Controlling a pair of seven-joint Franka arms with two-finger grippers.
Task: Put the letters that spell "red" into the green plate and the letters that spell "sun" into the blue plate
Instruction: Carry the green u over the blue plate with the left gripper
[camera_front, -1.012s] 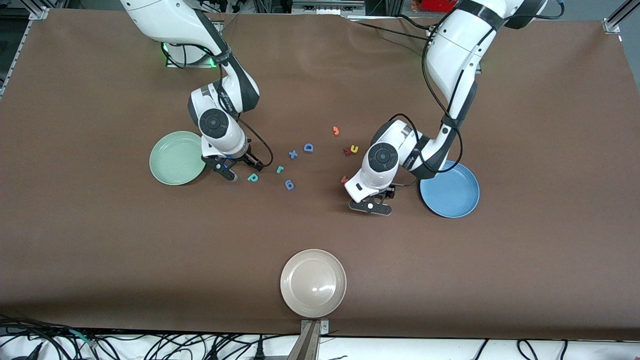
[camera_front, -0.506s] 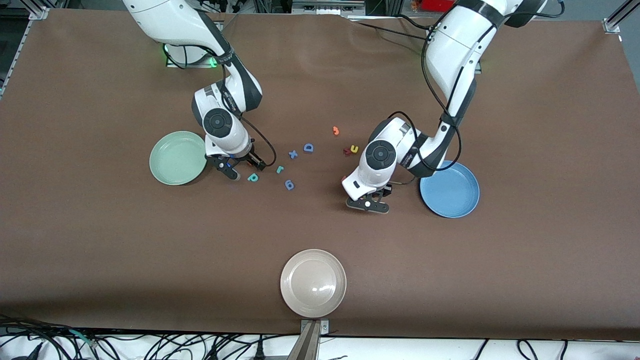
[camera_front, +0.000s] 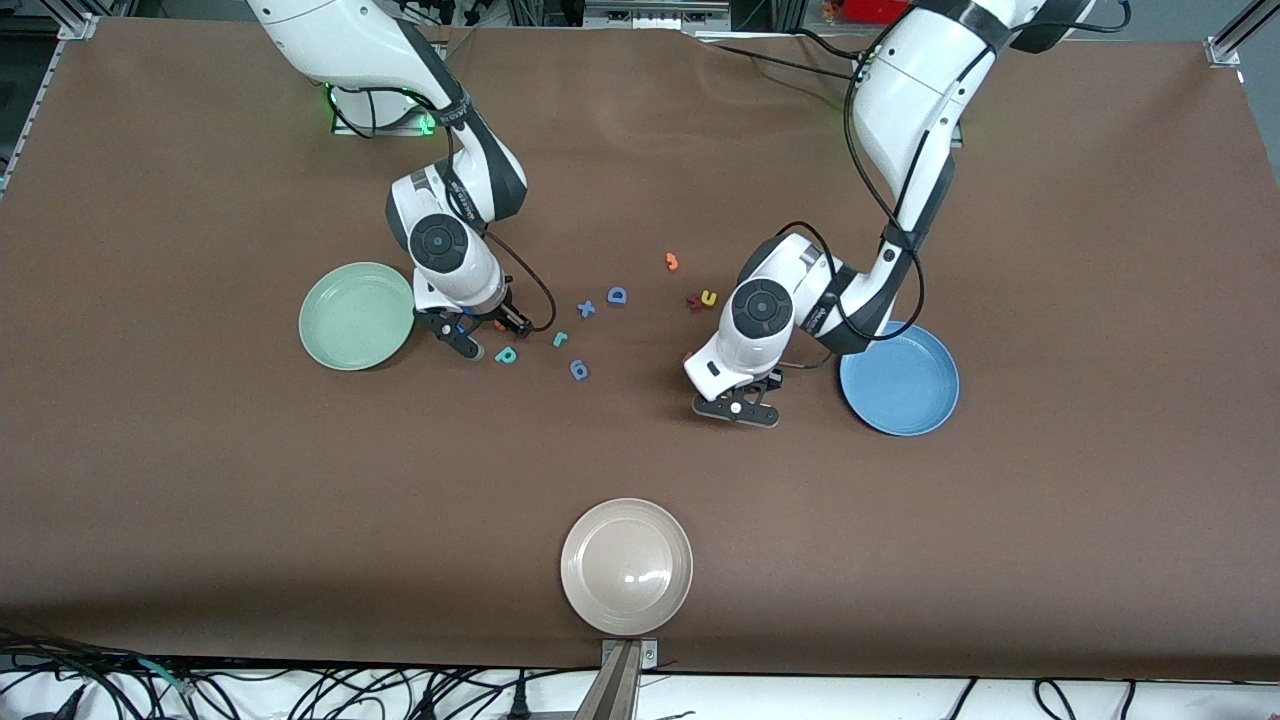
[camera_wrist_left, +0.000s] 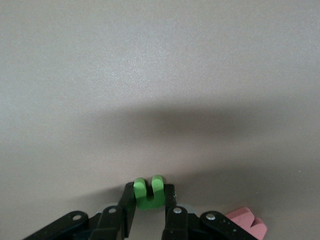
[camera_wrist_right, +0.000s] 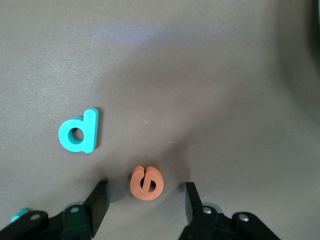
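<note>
Both plates sit empty: green plate (camera_front: 356, 316), blue plate (camera_front: 899, 378). Near the blue plate, the left gripper (camera_wrist_left: 149, 212) has clamped the green "n" (camera_wrist_left: 148, 192) on the table. Beside the green plate, the right gripper (camera_wrist_right: 145, 204) straddles the orange "e" (camera_wrist_right: 146, 183), jaws apart; the "d" (camera_wrist_right: 80, 131) lies nearby.

The brown table (camera_front: 200, 480) bears three plates — green plate (camera_front: 355, 316), blue plate (camera_front: 900, 379), beige plate (camera_front: 626, 566) — and scattered foam letters, including a teal "d" (camera_front: 506, 354).

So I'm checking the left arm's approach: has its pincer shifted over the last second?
No. The left pincer has barely moved, is still beside the blue plate, and is shut on the green "n".
</note>
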